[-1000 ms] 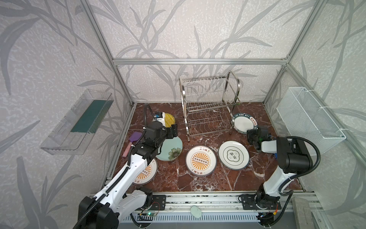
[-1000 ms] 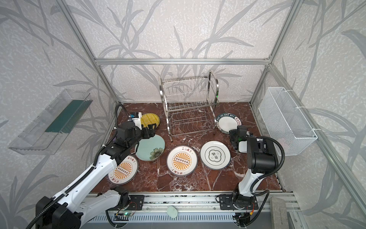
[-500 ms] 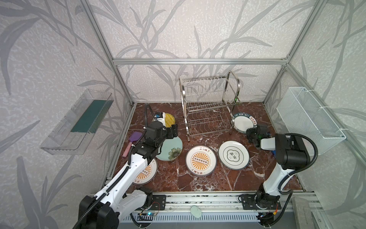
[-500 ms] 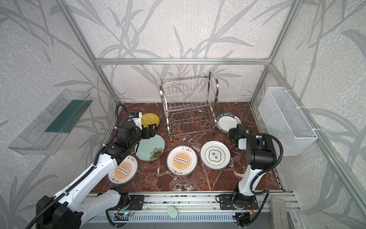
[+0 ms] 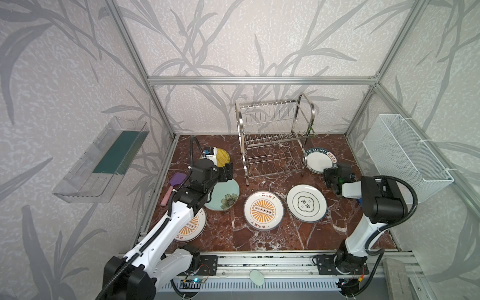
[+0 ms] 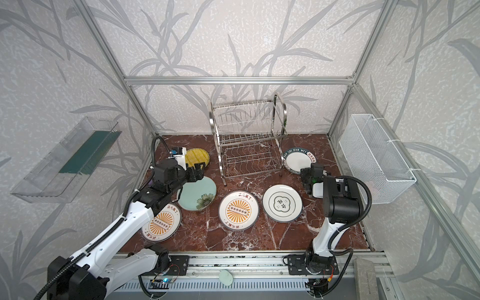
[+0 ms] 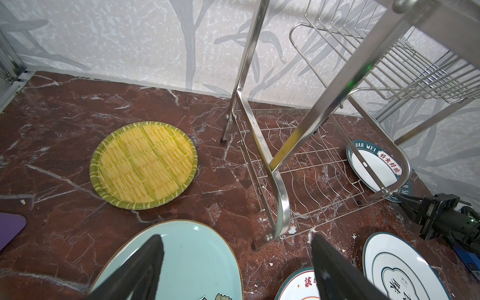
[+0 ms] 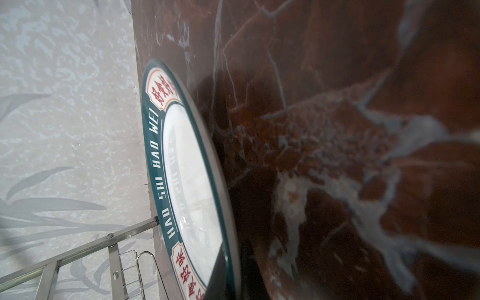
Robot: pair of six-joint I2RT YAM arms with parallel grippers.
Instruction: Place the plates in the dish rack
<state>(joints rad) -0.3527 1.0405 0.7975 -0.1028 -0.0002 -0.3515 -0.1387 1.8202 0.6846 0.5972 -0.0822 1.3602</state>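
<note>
The steel dish rack (image 5: 275, 140) stands empty at the back. Several plates lie flat on the marble: a yellow ribbed plate (image 5: 223, 157), a teal flowered plate (image 5: 224, 194), two sunburst plates (image 5: 263, 211) (image 5: 191, 228), and a white plate with a dark emblem (image 5: 306, 202). My right gripper (image 5: 328, 172) is shut on the near rim of the teal-rimmed lettered plate (image 5: 319, 161); the right wrist view shows that rim (image 8: 223, 233) between the jaws. My left gripper (image 7: 236, 249) hangs open over the flowered plate (image 7: 187, 259), holding nothing.
A purple spatula (image 5: 174, 185) lies by the left wall. A clear tray (image 5: 104, 158) hangs on the left wall and a white mesh basket (image 5: 405, 158) on the right wall. The rack's curved leg (image 7: 281, 207) stands close ahead of my left gripper.
My right gripper has slid onto the lettered plate's near rim and closed on it. The left arm has not moved.
</note>
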